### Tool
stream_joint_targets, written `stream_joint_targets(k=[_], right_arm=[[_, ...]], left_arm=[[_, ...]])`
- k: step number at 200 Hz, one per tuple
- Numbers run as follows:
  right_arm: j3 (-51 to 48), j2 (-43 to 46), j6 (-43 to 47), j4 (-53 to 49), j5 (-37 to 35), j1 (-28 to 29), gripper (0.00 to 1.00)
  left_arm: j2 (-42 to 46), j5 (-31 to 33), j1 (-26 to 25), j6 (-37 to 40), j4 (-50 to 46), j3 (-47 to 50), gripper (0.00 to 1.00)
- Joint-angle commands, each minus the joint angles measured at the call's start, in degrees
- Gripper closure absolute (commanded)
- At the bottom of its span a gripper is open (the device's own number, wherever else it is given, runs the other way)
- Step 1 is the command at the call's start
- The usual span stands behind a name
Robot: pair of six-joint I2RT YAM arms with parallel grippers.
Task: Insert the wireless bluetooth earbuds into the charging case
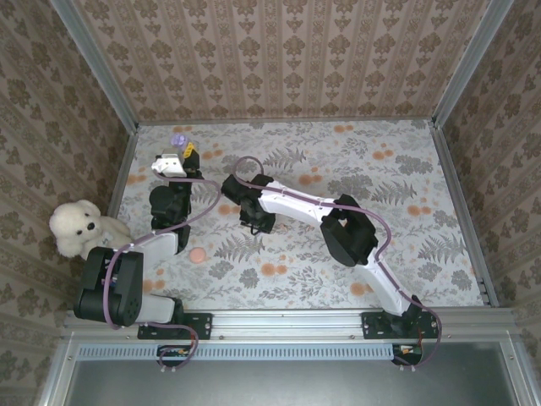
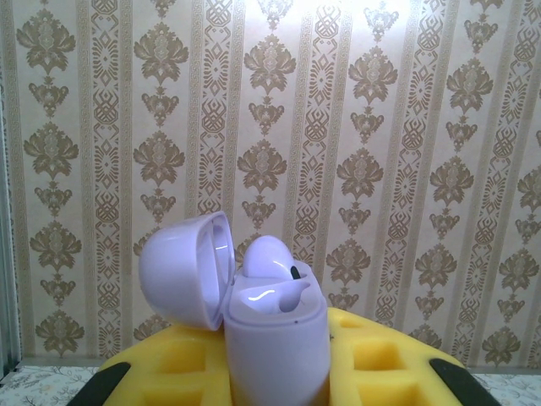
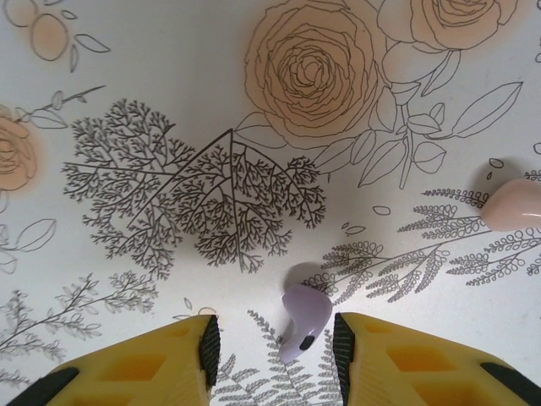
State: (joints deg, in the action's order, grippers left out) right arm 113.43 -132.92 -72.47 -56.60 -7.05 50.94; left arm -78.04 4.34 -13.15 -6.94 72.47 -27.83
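Charging case (image 2: 275,338): lilac, glossy.
Loose earbud (image 3: 304,315), lower centre: lilac, dark tip.
Right gripper (image 3: 272,342): yellow fingers, black pads.
Table cover (image 3: 169,101): white, grey ferns, peach roses.
Walls (image 2: 406,127): beige damask stripes.
Plush toy (image 1: 76,227), left edge: white.

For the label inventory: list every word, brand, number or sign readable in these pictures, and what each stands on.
No readable text in any view.
charging case: plain lilac shell, no print visible.
earbud: plain, only a dark spot near its tip, no lettering.
wallpaper: ornament only.
table cover: flowers and ferns only.
Top view: any marking would be too small to read.
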Motion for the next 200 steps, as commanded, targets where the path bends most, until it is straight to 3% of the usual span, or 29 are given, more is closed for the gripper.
stream_joint_targets(k=[1, 200], right_arm=[[1.3, -1.5, -1.9, -2.7, 0.8, 0.3, 0.57], [0.7, -4.6, -1.8, -2.4, 2.3, -0.2, 0.65]], left_arm=[[-0.1, 0.2, -0.4, -0.7, 1.5, -1.0, 1.00], [-0.1, 0.6, -0.3, -0.4, 1.6, -0.7, 1.00]])
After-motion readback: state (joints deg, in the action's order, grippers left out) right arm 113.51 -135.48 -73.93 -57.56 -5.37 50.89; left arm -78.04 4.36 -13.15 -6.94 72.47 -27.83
